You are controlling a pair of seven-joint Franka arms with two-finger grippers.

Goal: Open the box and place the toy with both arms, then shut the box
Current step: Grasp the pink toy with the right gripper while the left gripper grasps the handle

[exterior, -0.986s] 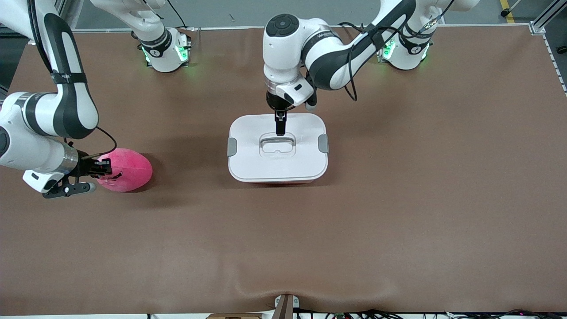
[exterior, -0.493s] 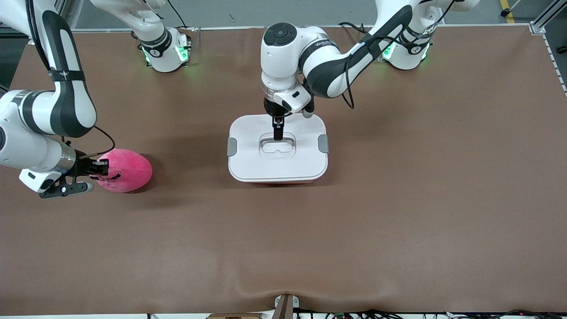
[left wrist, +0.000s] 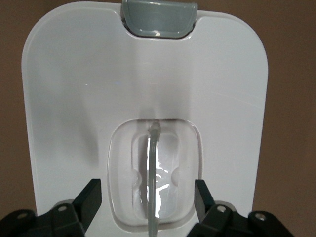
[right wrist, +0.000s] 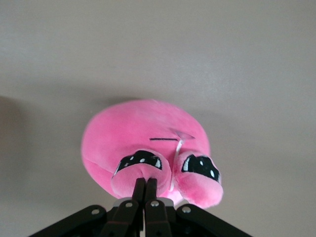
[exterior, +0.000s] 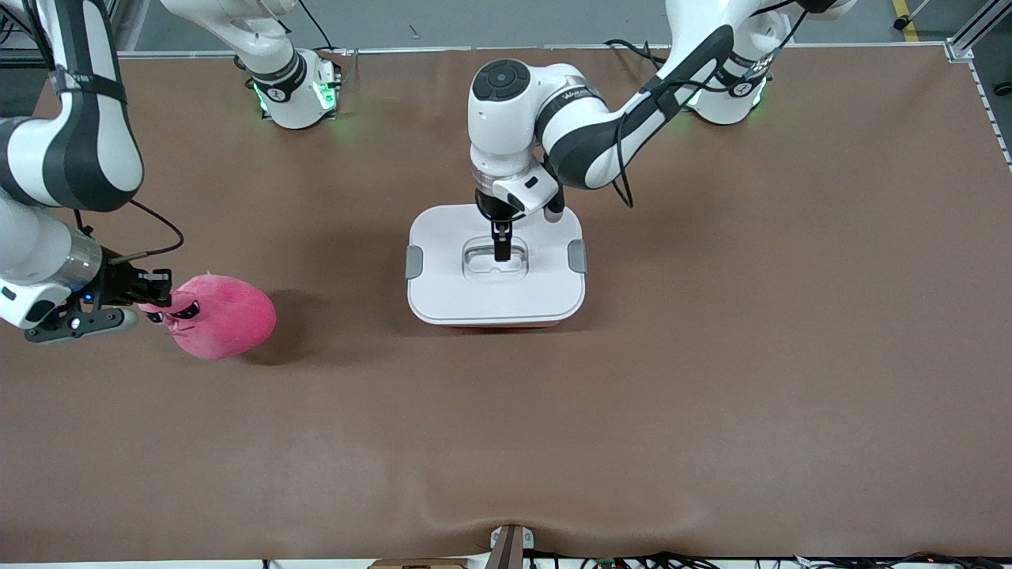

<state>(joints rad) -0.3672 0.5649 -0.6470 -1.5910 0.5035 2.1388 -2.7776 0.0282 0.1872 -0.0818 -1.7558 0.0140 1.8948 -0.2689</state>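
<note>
1. The box (exterior: 496,265) sat at the centre of the front view on the brown desk (exterior: 711,356), white lid (exterior: 443,284) on, one grey side clip (exterior: 413,261) at each short end.
2. The left gripper (exterior: 501,251) stood in the clear recessed handle (exterior: 495,262) at the lid's centre, the arm reaching in from the upper right of the frame.
3. In the left wrist view the two black fingers (left wrist: 90,198) stood apart at the bottom of the frame, one on each side of the thin upright handle bar (left wrist: 153,177), not pressing it: closing, nothing gripped yet.
4. The same view showed one grey clip (left wrist: 159,18) at the top edge of the frame, seated on the lid's rim.
5. The toy (exterior: 219,315) was at the mid-left of the front view, toward the right arm's end of the desk, well apart from the box.
6. The right gripper (exterior: 158,294) was at the toy's end toward the frame's left edge, clenched on it.
7. In the right wrist view the fingers (right wrist: 145,190) were pressed together at the bottom centre of the frame, pinching plush between the toy's two small lobes with dark marks (right wrist: 200,165).
8. Whether the toy touched the desk or hung just above it could not be told.
</note>
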